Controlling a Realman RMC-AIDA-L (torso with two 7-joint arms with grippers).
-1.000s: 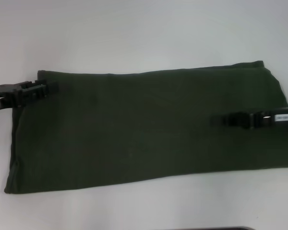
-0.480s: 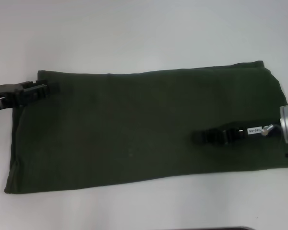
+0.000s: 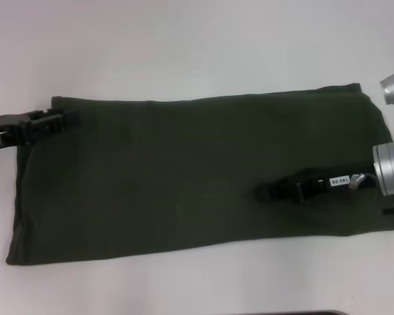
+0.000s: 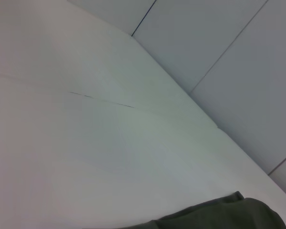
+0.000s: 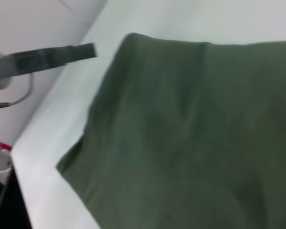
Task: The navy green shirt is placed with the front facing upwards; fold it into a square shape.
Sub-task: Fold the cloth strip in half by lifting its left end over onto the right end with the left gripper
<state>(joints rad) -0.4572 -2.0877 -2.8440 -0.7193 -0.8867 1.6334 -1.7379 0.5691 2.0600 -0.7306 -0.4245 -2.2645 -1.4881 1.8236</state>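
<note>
Lying flat beneath the right gripper (image 3: 266, 192), its opening unclear, the navy green shirt (image 3: 171, 177) has the left gripper (image 3: 69, 120) above its far-left corner.

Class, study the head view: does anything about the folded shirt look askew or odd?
Slightly. The navy green shirt lies as a long band, not square, and it sits skewed: its edges slant across the white table. The left claw is at its far left corner, the right claw over its right half. No damage.
</note>
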